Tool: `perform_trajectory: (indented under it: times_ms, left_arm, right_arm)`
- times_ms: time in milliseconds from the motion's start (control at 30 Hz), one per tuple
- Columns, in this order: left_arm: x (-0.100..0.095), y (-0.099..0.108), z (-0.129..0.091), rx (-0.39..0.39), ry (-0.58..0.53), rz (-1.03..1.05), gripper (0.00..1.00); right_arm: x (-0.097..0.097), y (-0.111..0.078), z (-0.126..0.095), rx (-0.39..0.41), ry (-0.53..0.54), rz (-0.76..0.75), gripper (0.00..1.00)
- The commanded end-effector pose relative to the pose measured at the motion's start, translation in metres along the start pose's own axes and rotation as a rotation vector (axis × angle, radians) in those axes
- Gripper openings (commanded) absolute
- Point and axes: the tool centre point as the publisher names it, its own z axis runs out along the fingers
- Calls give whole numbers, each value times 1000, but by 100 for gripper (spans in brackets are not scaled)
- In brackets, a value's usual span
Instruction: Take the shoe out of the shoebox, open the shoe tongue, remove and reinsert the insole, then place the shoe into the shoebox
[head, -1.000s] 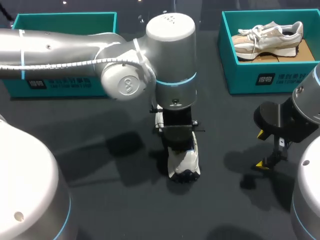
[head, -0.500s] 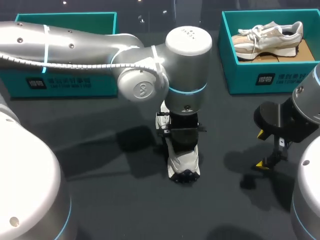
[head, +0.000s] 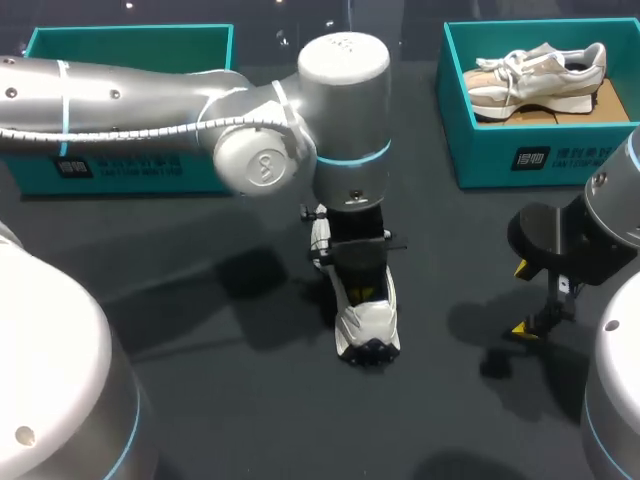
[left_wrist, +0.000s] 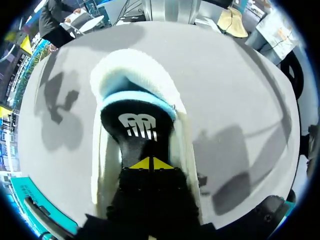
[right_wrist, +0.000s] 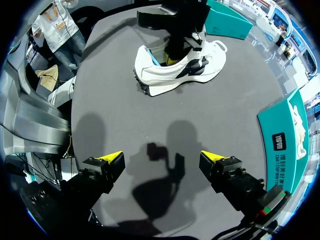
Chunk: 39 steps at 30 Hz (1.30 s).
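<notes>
A white shoe with black patches stands on the dark table, heel toward me. My left arm reaches in from the left and its gripper is down inside the shoe's opening. In the left wrist view the yellow tips of that gripper are shut together, resting on the black insole that lies in the shoe, with the white heel collar ahead. I cannot see the insole pinched. My right gripper hangs open over bare table to the right, and the shoe lies well ahead of its fingers.
A teal shoebox at the back right holds a beige shoe. A second teal box stands at the back left, partly behind my left arm. Bare table lies around the white shoe.
My left wrist swung toward the shoe's heel and then back toward the laces, its gripper staying inside the shoe. The right arm has not moved.
</notes>
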Motion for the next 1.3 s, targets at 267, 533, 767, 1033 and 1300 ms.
perform_trajectory:
  times_ms: [267, 533, 767, 1033, 1300]
  left_arm:
    - [-8, -26, -51, 82, -43, 20, 0]
    - [-12, -41, -44, 133, 26, 24, 0]
    - [-12, -48, -37, 188, 40, 4, 0]
    - [-8, -55, -21, 199, 53, 7, 0]
    - [-3, -55, 3, 211, 69, 19, 0]
  right_arm:
    - [2, -1, 0, -1, -4, -1, 100]
    - [2, -1, 0, -1, -4, -1, 100]
    - [2, -1, 0, -1, -4, -1, 100]
    - [2, -1, 0, -1, -4, -1, 100]
    - [2, -1, 0, -1, -4, -1, 100]
